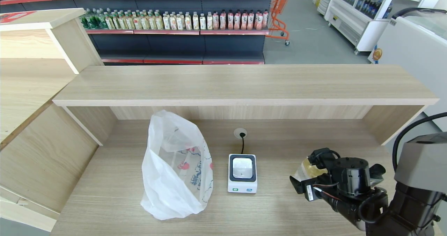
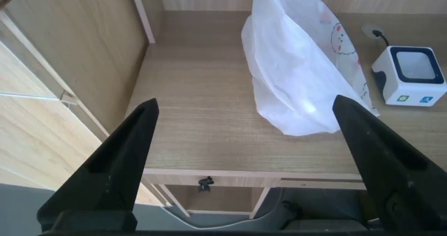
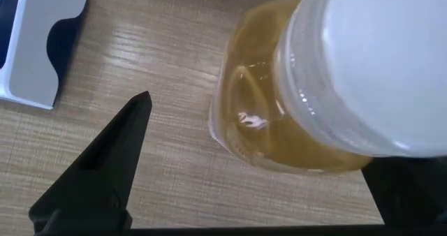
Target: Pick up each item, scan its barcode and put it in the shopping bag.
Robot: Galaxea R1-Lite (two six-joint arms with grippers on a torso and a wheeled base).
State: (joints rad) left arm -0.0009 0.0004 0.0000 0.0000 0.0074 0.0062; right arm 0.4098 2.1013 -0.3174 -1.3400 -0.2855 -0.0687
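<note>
A bottle of amber liquid [image 1: 303,170] with a white cap [image 3: 370,61] stands on the counter at the right. My right gripper [image 1: 307,172] is open around it. One finger [image 3: 105,173] stands clear of the bottle [image 3: 269,128], and the other is hidden behind the cap. A white plastic shopping bag [image 1: 176,166] stands open at centre left. The white barcode scanner [image 1: 242,173] sits between bag and bottle, its window facing up. My left gripper [image 2: 244,166] hangs open and empty over the counter's near left edge, short of the bag [image 2: 300,61].
A raised wooden shelf [image 1: 244,86] runs across the back of the counter, with side panels at both ends. The scanner's cable goes into a hole [image 1: 240,133] behind it. Bare wooden counter [image 1: 276,208] lies in front of the scanner [image 2: 412,75].
</note>
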